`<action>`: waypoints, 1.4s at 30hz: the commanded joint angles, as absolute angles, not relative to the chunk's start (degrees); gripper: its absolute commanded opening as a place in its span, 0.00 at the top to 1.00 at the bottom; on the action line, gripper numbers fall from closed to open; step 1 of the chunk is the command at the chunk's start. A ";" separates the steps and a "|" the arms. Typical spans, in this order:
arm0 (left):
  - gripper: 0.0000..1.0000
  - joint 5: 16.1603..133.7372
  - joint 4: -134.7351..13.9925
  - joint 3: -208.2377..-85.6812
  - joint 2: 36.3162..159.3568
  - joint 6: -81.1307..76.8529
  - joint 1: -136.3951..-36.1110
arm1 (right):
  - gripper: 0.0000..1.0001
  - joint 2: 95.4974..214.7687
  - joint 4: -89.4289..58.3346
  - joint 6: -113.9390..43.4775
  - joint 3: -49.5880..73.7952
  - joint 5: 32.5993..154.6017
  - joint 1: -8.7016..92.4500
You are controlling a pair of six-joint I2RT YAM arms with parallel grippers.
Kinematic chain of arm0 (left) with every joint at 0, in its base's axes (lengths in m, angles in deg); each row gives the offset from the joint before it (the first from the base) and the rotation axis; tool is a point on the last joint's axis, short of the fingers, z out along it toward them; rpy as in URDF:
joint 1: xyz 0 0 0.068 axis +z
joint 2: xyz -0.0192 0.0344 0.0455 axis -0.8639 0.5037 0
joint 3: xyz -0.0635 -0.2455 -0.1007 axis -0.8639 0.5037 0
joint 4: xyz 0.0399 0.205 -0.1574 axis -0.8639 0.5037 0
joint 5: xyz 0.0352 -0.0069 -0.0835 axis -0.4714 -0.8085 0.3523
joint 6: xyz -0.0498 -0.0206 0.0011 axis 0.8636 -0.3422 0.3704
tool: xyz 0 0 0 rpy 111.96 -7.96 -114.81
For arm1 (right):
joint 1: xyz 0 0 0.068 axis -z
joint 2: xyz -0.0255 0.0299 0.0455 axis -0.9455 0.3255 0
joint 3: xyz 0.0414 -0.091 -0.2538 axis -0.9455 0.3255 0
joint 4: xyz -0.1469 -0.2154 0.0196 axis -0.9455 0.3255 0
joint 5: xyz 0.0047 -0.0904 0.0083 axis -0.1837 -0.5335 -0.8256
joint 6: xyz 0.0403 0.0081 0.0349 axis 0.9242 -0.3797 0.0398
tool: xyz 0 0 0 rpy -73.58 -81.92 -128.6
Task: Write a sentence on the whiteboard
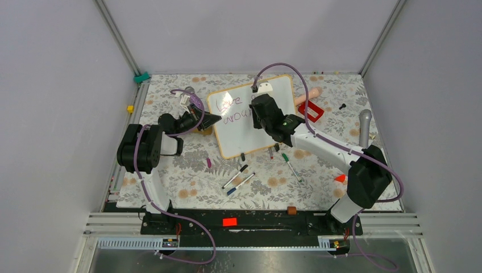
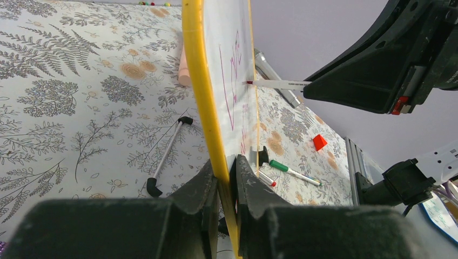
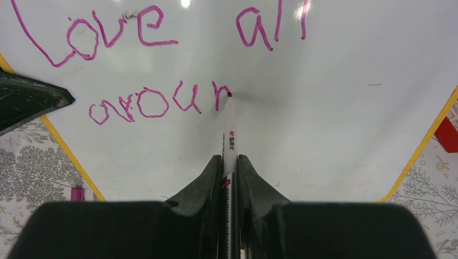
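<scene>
Whiteboard (image 1: 250, 136): glossy white with a thin yellow-orange frame and rounded corners, mid-table on the floral cloth (image 1: 187, 187).
Writing (image 3: 156, 102): looping pink strokes, "Love all" over "aroun".
Right gripper (image 3: 229, 160): clamped on a slim white marker (image 3: 229, 137), tip touching the last letter.
Left gripper (image 2: 226, 163): pinching the board's left frame edge.
Around: loose markers (image 1: 239, 177) lie close to the board's near edge.

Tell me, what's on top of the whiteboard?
On the whiteboard: pink writing, "Love all" then "aroun", and the tip of a marker held by the right gripper. That gripper covers part of the board's right half, so anything there is hidden.
</scene>
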State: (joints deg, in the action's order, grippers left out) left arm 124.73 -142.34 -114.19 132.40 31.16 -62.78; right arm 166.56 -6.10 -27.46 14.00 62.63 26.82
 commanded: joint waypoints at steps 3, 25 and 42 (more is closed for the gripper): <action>1.00 128.79 -142.92 -113.29 134.17 21.58 -62.39 | 1.00 164.71 -4.66 -26.47 16.77 62.64 27.85; 1.00 129.21 -142.91 -113.80 134.57 21.86 -62.35 | 1.00 157.07 -11.26 -26.61 20.29 62.16 28.08; 1.00 129.48 -142.91 -113.99 134.75 22.06 -62.38 | 1.00 162.34 -8.73 -26.08 15.79 63.59 29.33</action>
